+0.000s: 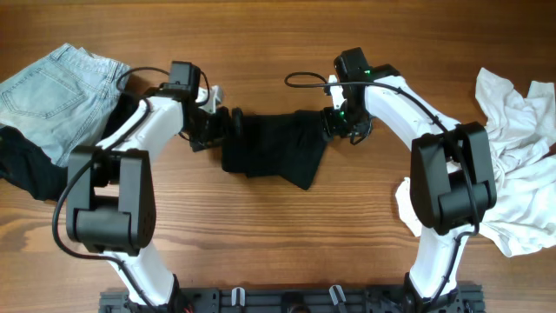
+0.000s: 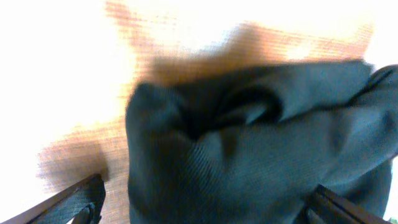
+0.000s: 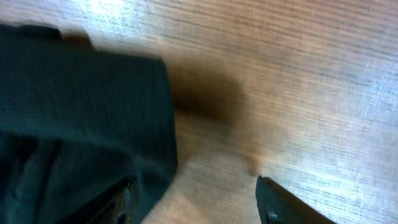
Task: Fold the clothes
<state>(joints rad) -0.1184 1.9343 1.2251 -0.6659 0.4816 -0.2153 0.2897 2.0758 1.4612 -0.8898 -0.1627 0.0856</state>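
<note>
A black garment (image 1: 269, 149) lies crumpled at the middle of the wooden table (image 1: 261, 235). My left gripper (image 1: 222, 127) is at its left end, open, with its fingers wide apart on either side of the bunched black cloth (image 2: 261, 143); the gripper (image 2: 205, 208) shows at the bottom of the left wrist view. My right gripper (image 1: 335, 122) is at the garment's upper right corner. It (image 3: 196, 199) is open, with the cloth's edge (image 3: 74, 106) by its left finger and bare wood between the fingers.
Light blue denim (image 1: 56, 91) lies at the far left, with another black garment (image 1: 26, 169) beside it. A pile of white clothes (image 1: 521, 148) lies at the right edge.
</note>
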